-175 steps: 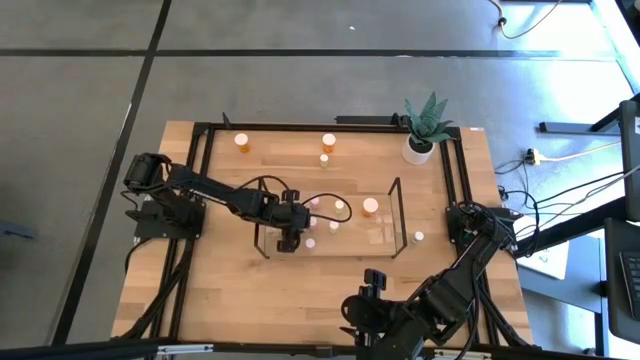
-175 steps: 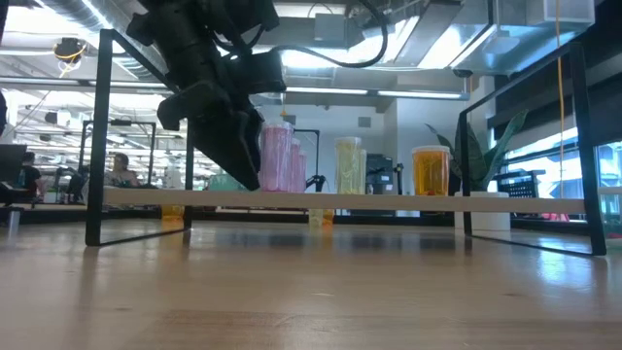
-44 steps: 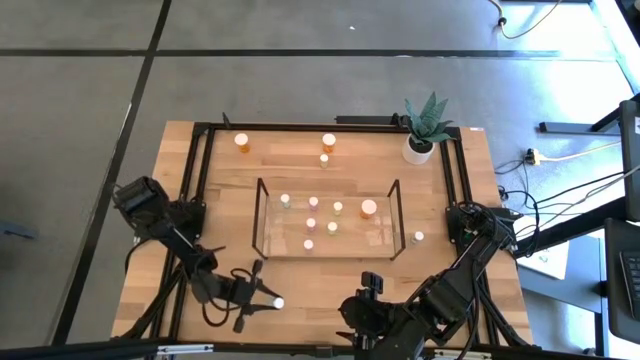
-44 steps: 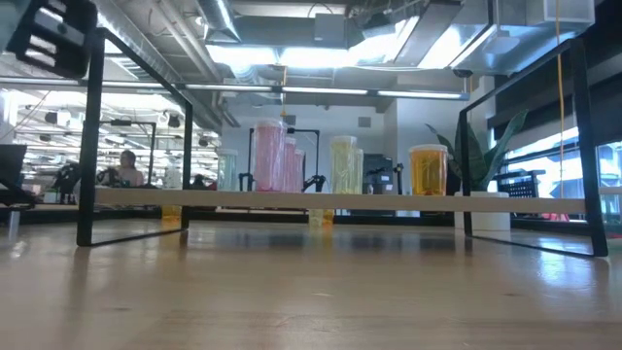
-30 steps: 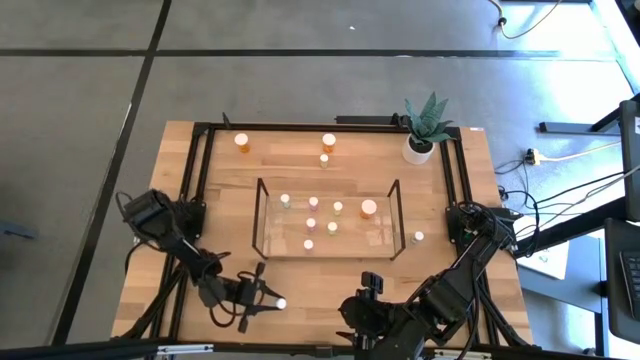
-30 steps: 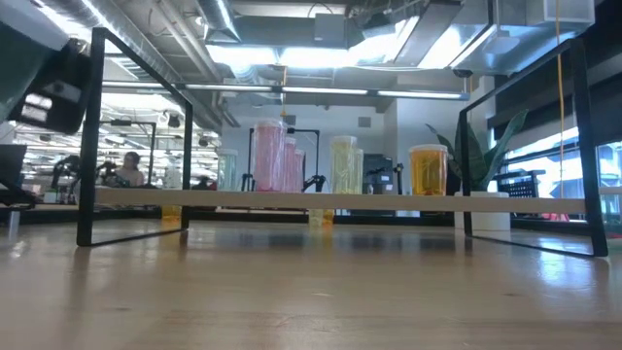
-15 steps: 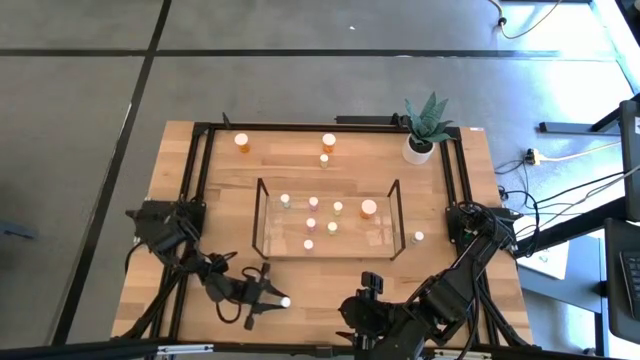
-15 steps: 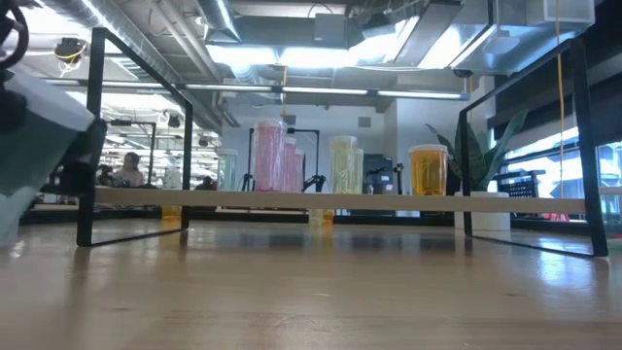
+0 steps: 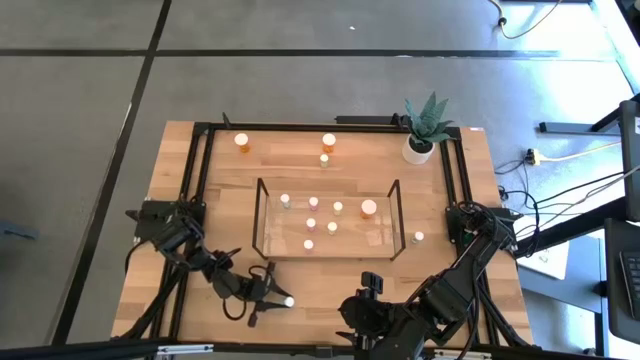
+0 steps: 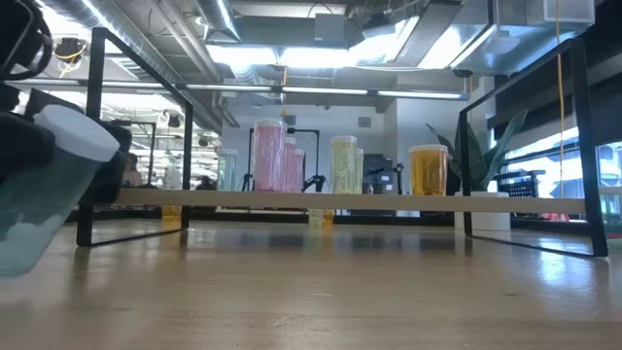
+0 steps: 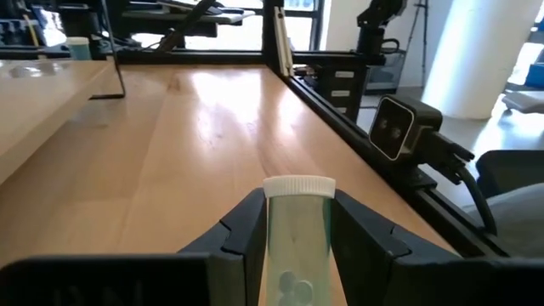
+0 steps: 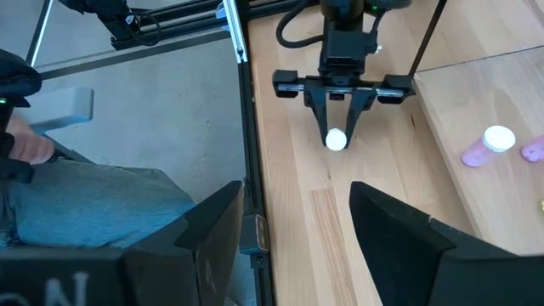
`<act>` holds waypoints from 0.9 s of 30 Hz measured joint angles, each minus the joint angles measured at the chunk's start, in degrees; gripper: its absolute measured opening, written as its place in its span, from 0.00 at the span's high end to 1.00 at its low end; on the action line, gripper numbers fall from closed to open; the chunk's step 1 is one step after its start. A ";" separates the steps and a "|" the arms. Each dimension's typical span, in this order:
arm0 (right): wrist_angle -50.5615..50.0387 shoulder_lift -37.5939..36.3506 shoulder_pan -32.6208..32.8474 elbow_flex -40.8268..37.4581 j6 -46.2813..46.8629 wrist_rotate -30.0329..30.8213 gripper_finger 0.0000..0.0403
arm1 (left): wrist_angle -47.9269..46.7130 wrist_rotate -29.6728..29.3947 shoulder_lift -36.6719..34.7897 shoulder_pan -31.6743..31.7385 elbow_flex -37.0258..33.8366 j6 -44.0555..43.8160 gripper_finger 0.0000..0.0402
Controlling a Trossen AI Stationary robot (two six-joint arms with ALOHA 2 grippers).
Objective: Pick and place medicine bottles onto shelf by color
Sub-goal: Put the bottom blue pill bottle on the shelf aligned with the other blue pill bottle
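Greenish medicine bottle (image 11: 297,238) clamped in left hand (image 9: 272,300), low over worktop (image 9: 330,280), shelf (image 9: 327,221) beyond holding seven bottles, right hand (image 12: 293,246) fingers apart.

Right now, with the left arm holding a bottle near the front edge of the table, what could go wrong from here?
1. The left end effector grips the greenish bottle tilted, not upright; set down that way, it may tip over.
2. The shelf already holds several small bottles; a low approach could knock the pink bottles down.
3. The right end effector waits open nearby at the front edge, so the arms might collide.
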 joint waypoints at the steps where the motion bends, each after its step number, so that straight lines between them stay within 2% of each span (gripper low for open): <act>1: 0.00 0.00 -0.01 0.00 0.00 0.00 0.46 | 0.00 0.60 0.06 0.33 0.00 0.00 0.73; 7: 0.00 0.00 0.00 0.00 0.02 0.00 0.46 | -0.09 5.07 0.20 2.56 0.00 0.28 0.71; 16: 0.00 0.00 0.00 0.00 0.00 0.02 0.46 | -0.07 11.13 0.20 5.45 -0.01 0.26 0.63; 27: 0.00 0.00 0.00 0.00 0.00 0.02 0.46 | 1.88 13.04 0.09 6.55 -1.39 0.00 0.55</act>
